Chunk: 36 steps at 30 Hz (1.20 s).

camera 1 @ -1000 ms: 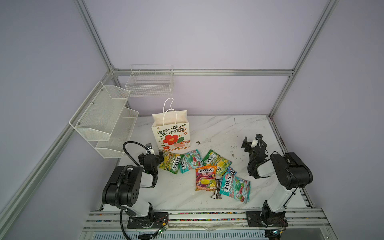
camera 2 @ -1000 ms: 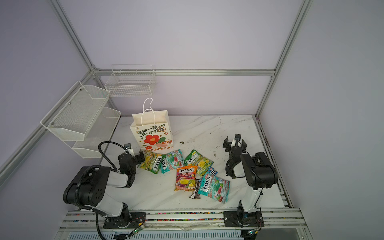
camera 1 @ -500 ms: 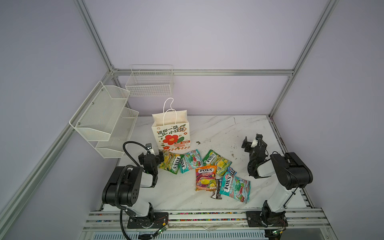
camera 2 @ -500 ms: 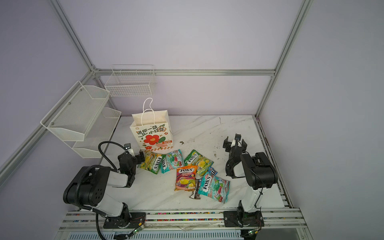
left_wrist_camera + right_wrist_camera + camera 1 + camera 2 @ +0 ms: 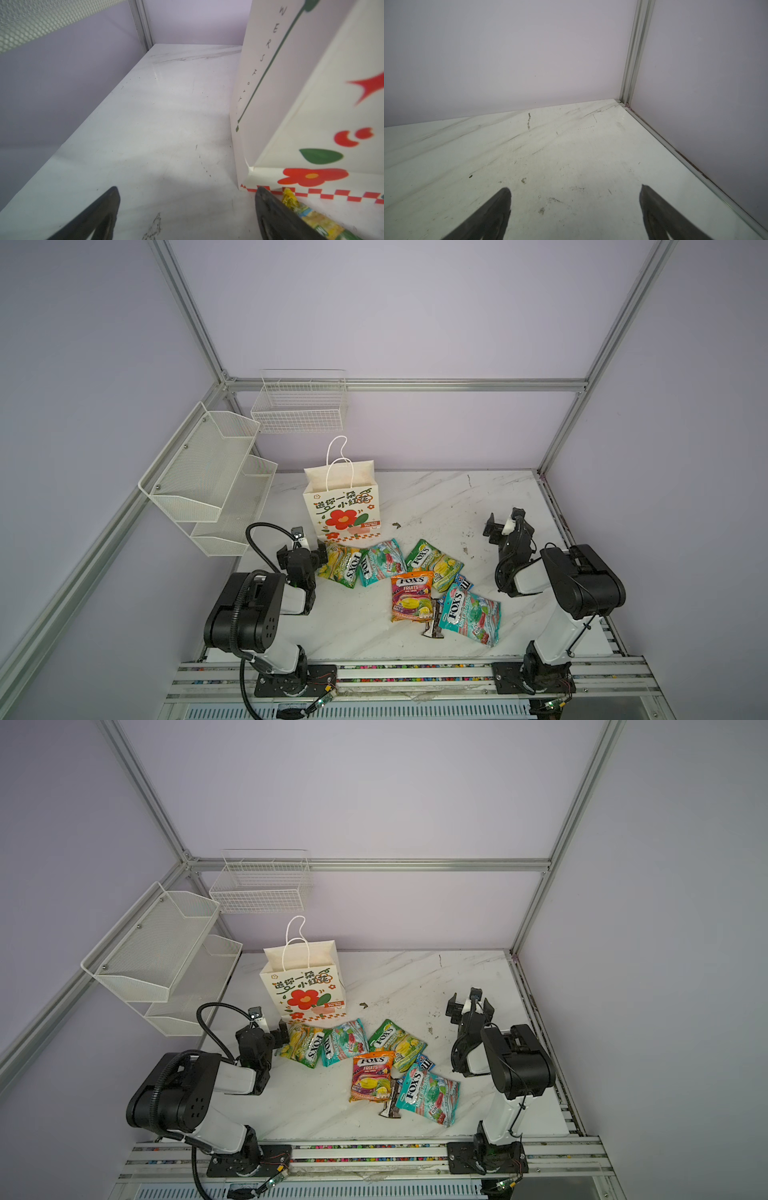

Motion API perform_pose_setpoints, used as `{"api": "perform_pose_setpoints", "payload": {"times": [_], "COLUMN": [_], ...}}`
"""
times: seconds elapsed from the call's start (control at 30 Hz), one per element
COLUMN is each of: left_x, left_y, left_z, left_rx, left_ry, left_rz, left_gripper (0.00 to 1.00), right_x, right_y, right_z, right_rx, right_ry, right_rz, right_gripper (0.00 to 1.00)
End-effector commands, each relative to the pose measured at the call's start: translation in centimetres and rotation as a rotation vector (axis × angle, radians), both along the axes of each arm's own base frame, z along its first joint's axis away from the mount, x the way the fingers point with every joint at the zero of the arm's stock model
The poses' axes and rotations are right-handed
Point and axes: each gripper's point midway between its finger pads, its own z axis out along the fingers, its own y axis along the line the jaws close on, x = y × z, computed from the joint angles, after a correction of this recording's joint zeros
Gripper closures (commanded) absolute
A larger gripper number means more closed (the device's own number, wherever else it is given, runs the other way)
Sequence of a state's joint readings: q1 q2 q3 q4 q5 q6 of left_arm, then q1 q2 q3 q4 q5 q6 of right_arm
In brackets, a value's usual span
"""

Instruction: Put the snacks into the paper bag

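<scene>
Operator: Snacks (image 5: 411,593) position?
Technician: All are lying flat on the desk (image 5: 436,497), clustered in front of the paper bag (image 5: 341,506). One green-yellow FOX'S bag (image 5: 343,566) is lying nearest the bag's base.
Operator: Paper bag condition?
Technician: It is standing upright, mouth open, handles pointing up.
Operator: Tool status?
Technician: The left tool (image 5: 187,190) is sitting low, jaws spread wide and gripping nothing, one finger just beside that green-yellow bag. The right tool (image 5: 575,188) is facing the desk's far right corner, well apart from the snacks, jaws likewise spread, holding nothing.
</scene>
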<state>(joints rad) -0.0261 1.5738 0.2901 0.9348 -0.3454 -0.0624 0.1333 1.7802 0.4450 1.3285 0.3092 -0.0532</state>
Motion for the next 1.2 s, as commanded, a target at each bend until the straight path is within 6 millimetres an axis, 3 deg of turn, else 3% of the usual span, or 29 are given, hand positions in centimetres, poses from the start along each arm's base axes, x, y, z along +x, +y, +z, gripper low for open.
{"api": "perform_pose_setpoints", "payload": {"times": [0.0,0.57,0.7,0.97,1.03,1.17], "left_x": [2.2,1.9,1.4,1.2,0.9,1.1], "left_y": [0.5,1.0,-0.2,-0.4,-0.1,-0.3], "left_z": [3.8,4.3,4.7,5.1,5.9,9.3], "left_rx": [0.012,0.022,0.047,0.060,0.079,0.049], "left_ry": [-0.124,-0.139,-0.137,-0.174,-0.186,-0.115], "left_rz": [0.020,0.049,0.020,0.007,0.031,0.036], "left_gripper": [0.00,0.02,0.03,0.03,0.03,0.03], "right_x": [0.3,0.4,0.1,-0.6,-0.5,-0.7], "right_y": [-0.1,0.0,-0.3,-0.2,-0.1,-0.2], "right_z": [1.2,1.0,1.3,2.2,2.2,2.6], "right_rx": [0.017,0.020,0.015,0.019,0.014,0.016], "right_ry": [-0.053,-0.048,-0.059,-0.089,-0.084,-0.094], "right_rz": [-0.003,0.002,-0.015,-0.006,0.000,-0.013], "right_gripper": [0.03,0.03,0.02,0.03,0.03,0.03]}}
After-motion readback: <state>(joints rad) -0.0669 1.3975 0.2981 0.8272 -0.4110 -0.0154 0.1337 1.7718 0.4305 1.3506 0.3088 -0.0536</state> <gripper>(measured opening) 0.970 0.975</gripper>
